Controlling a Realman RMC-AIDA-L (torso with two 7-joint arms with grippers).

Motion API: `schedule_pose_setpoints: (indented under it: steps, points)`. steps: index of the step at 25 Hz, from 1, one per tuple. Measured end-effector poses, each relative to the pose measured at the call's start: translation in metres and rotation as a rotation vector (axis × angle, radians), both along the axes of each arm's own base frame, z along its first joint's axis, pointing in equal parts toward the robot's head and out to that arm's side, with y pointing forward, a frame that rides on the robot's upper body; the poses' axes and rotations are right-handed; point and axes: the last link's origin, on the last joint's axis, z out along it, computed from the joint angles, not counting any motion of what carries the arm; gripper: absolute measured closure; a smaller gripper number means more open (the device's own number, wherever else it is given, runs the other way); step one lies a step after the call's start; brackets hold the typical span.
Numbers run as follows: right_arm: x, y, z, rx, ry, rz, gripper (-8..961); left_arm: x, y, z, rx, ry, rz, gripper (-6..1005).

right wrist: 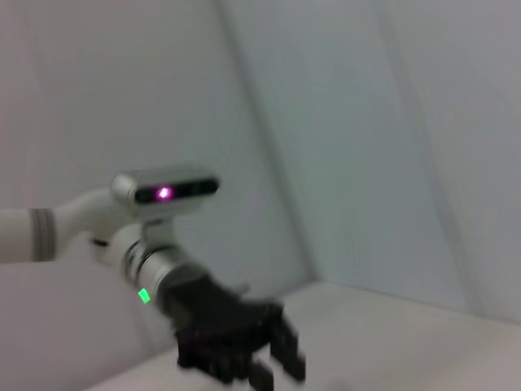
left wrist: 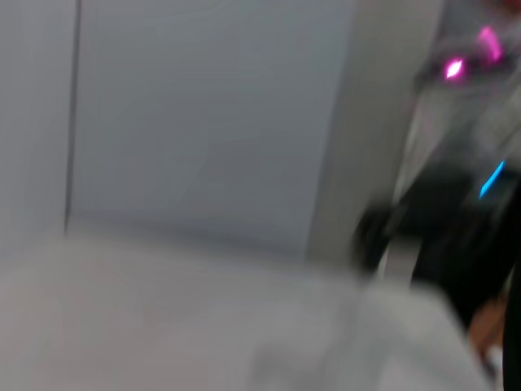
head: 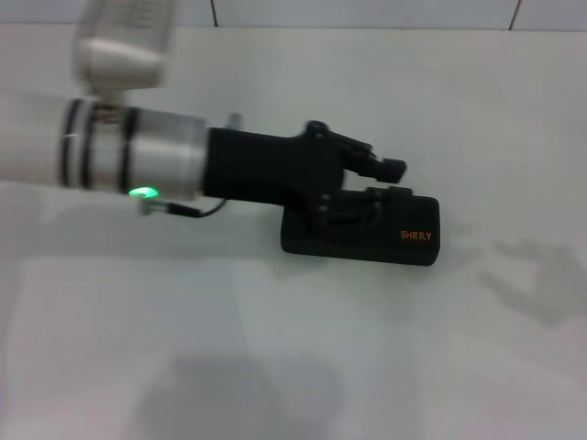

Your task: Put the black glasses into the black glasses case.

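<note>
The black glasses case (head: 404, 240) lies on the white table (head: 303, 348) at the centre of the head view. It looks closed, with orange lettering near its right end. My left gripper (head: 393, 181) reaches in from the left and sits over the top of the case. Its fingers are apart, the lower finger (head: 385, 196) above the case's top. The left gripper also shows far off in the right wrist view (right wrist: 277, 371), fingers spread. The black glasses are not in view. My right gripper shows blurred in the left wrist view.
A faint grey shadow (head: 532, 280) marks the table to the right of the case. A tiled wall edge (head: 367, 14) runs along the far side of the table. The left wrist view shows blurred wall, the white table and my right gripper.
</note>
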Motion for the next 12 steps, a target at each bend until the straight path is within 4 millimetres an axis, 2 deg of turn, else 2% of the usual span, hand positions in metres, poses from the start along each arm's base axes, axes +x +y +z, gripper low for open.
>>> schedule_pose_setpoints:
  steps: [3,7,10,12]
  points:
    - [-0.021,0.018,-0.021,-0.057,0.024,0.124,443,-0.006,-0.015,0.024,0.071,-0.076,-0.063,694]
    - [-0.053,0.046,-0.050,-0.136,0.024,0.239,438,-0.019,-0.024,0.040,0.084,-0.094,-0.051,677]
    - [-0.073,0.061,-0.066,-0.179,0.004,0.295,313,-0.029,-0.029,0.053,0.059,-0.145,-0.022,664]
    - [-0.083,0.068,-0.073,-0.201,-0.013,0.321,230,-0.036,-0.033,0.062,0.048,-0.198,-0.011,586]
